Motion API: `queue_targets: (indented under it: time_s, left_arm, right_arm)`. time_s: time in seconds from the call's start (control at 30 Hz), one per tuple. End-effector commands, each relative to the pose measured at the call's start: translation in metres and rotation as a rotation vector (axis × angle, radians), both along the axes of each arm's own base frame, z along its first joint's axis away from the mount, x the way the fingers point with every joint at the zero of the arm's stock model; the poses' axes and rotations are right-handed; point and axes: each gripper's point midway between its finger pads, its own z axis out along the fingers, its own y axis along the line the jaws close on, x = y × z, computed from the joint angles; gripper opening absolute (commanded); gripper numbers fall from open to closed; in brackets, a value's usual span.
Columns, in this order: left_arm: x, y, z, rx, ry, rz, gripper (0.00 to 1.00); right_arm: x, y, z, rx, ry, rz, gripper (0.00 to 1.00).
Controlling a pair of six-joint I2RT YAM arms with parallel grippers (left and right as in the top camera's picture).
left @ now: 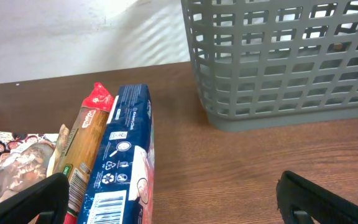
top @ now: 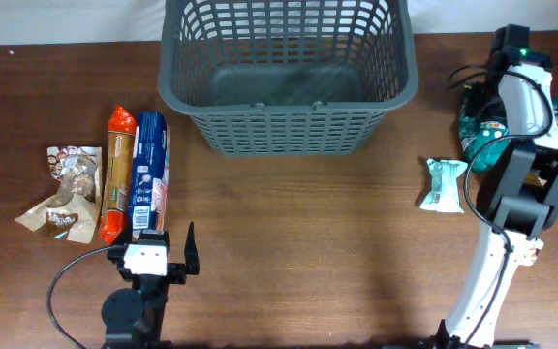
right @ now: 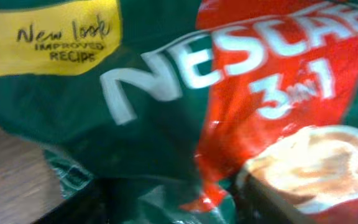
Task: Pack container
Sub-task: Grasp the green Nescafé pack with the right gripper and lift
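Observation:
The dark grey lattice basket point(top: 289, 131) stands at the back centre and looks empty; its wall also shows in the left wrist view point(left: 278, 74). My left gripper point(top: 159, 248) is open and empty, low at the front left point(left: 173, 182), with its left finger by the near end of a blue packet point(top: 151, 155) point(left: 124, 168). My right gripper point(top: 480, 136) is at the far right, down on a green and red Nescafé 3in1 packet point(top: 475, 124). That packet fills the right wrist view point(right: 166, 118), with the fingers point(right: 173, 199) closed around its lower edge.
A red and tan packet point(top: 116, 174) point(left: 84, 140) lies next to the blue one. Brown and white snack packets point(top: 66, 189) point(left: 14, 158) lie further left. A small teal and white packet point(top: 443, 184) lies left of the right arm.

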Motion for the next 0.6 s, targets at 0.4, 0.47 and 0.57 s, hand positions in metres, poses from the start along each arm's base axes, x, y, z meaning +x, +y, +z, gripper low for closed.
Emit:
queue_targets:
  time_s: [0.4,0.47,0.57]
  left_arm:
    - [0.0,0.001,-0.001,-0.001,-0.001,0.005,0.99]
    - [0.0,0.001,-0.001,-0.001,-0.001,0.005,0.99]
    - [0.0,0.001,-0.001,-0.001,-0.001,0.005,0.99]
  right_arm:
    - [-0.039,0.018,-0.065,0.128,0.171,-0.093,0.8]
    - [-0.041,0.018,-0.064,0.129,0.179,-0.093,0.87]
    - [-0.045,0.019,-0.063,0.133,0.192,-0.093,0.94]
